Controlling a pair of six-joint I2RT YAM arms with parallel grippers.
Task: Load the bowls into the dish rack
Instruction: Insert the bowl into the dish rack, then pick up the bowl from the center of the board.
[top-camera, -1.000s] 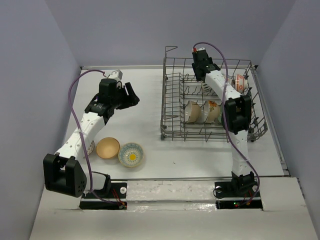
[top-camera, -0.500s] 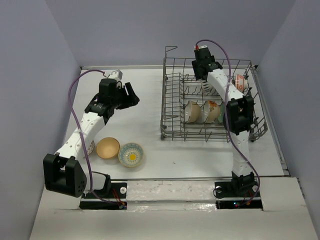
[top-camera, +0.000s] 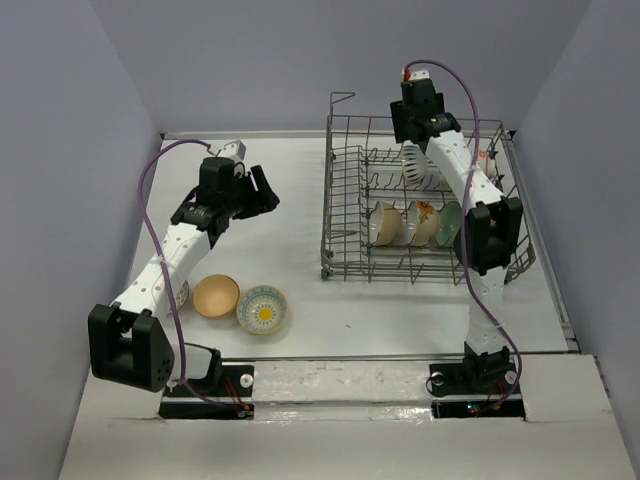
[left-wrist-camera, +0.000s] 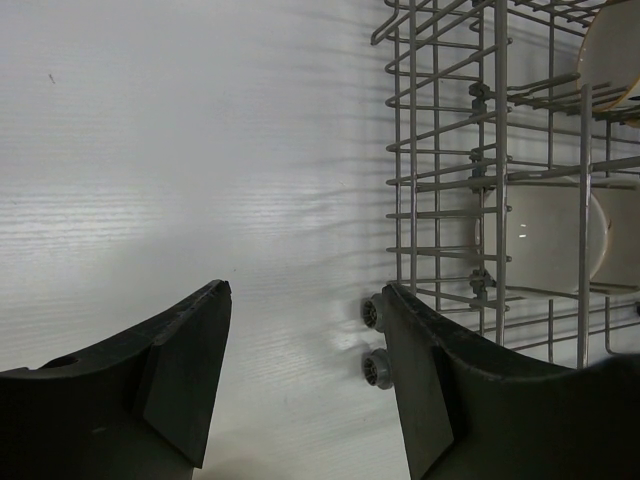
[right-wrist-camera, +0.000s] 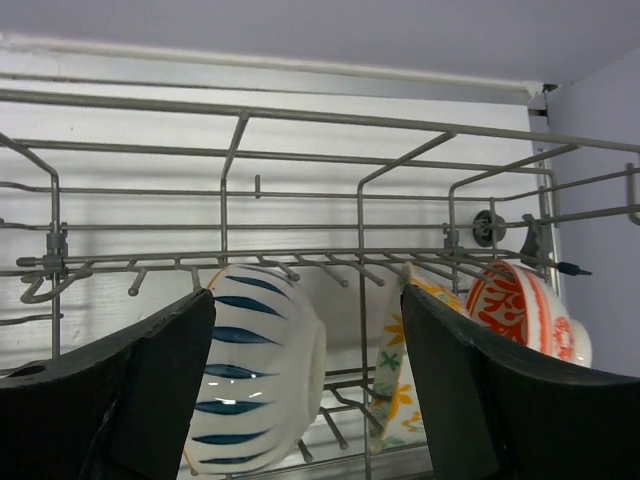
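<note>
Right gripper (right-wrist-camera: 305, 293): hung open and empty above a blue-striped bowl (right-wrist-camera: 255, 380) standing in the dish rack (top-camera: 345, 215).
Left gripper (left-wrist-camera: 305, 287): gaped empty over the counter (top-camera: 300, 200), beside the rack.
Unloaded: tan bowl (top-camera: 215, 296) and yellow-centred bowl (top-camera: 263, 308) lay near that arm's base.

Top view: fixed, high, behind my bases, tilted down and forward. Bases sit at 6 o'clock, the whole surface (top-camera: 300, 250) is in frame, and the dish rack (top-camera: 345, 235) is at 2 o'clock, seen from well off.

Left wrist view: low and close over the surface, looking out through my left pincer (left-wrist-camera: 303, 290), fingers at 7 and 5 o'clock. The rack's corner fills 3 o'clock. Top view shares that corner.

Right wrist view: up near the rack's rim, facing its far side and the back wall, through my right pincer (right-wrist-camera: 305, 293). Bowls (right-wrist-camera: 260, 370) very near at 6 o'clock. Top view shares that far row.
</note>
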